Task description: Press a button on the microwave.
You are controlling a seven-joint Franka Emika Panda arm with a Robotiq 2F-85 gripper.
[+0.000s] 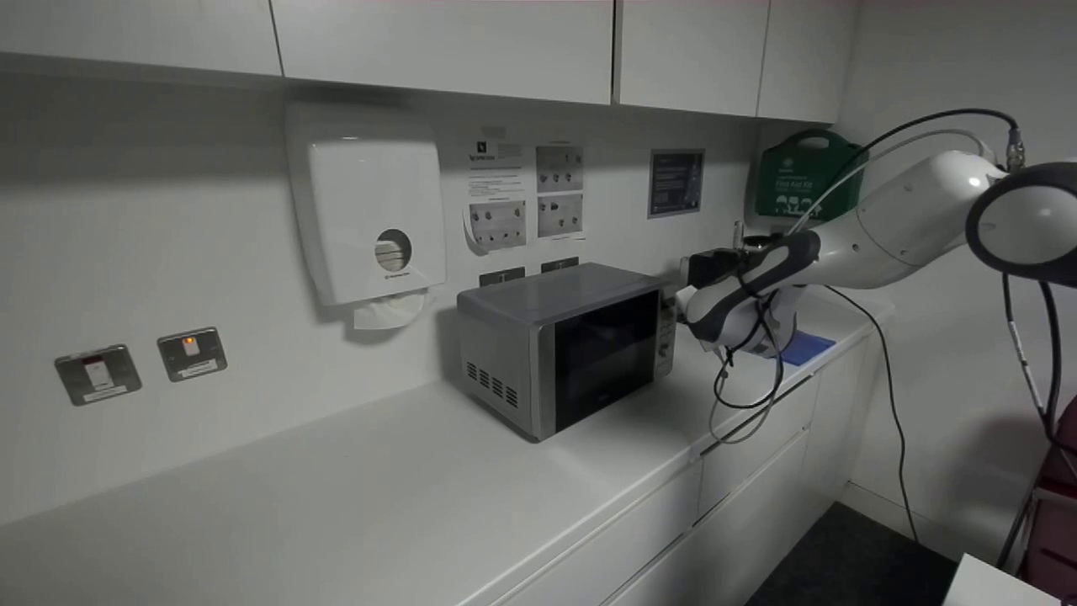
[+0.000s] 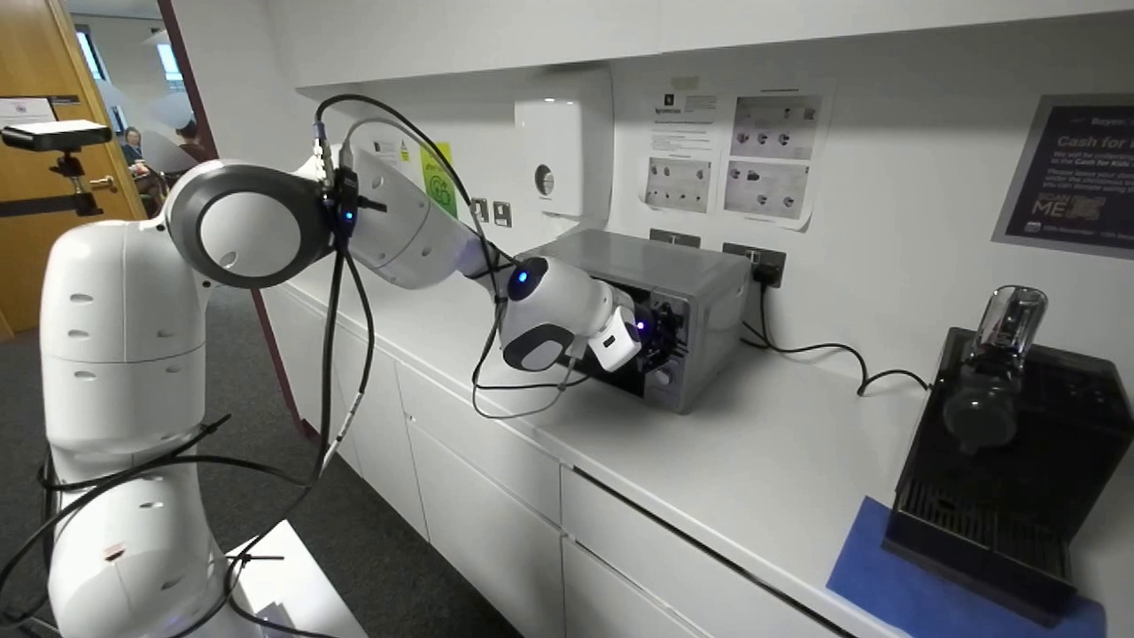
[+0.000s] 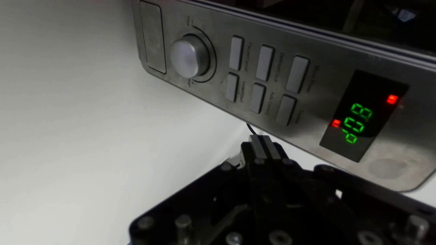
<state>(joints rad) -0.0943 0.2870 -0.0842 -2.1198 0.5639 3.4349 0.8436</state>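
The silver-grey microwave (image 1: 505,353) stands on the counter with its dark glass door closed; it also shows in an exterior view (image 2: 664,252) behind my wrist. In the wrist view its control panel (image 3: 306,134) runs diagonally, with a round knob (image 3: 189,57), several grey buttons (image 3: 264,63) and a lit display (image 3: 364,115) with green digits and red marks. My gripper (image 3: 264,137) is shut and empty, its fingertips together just outside the panel's edge near the lower row of buttons in the picture. In an exterior view the dark gripper (image 2: 663,335) is in front of the panel; contact cannot be told.
A black coffee machine (image 2: 1001,470) stands on a blue mat (image 2: 864,558) along the white counter (image 1: 353,488). A white dispenser (image 1: 374,202) and a green first aid kit (image 1: 803,177) are at the wall. Loose cables (image 2: 523,412) hang from the arm.
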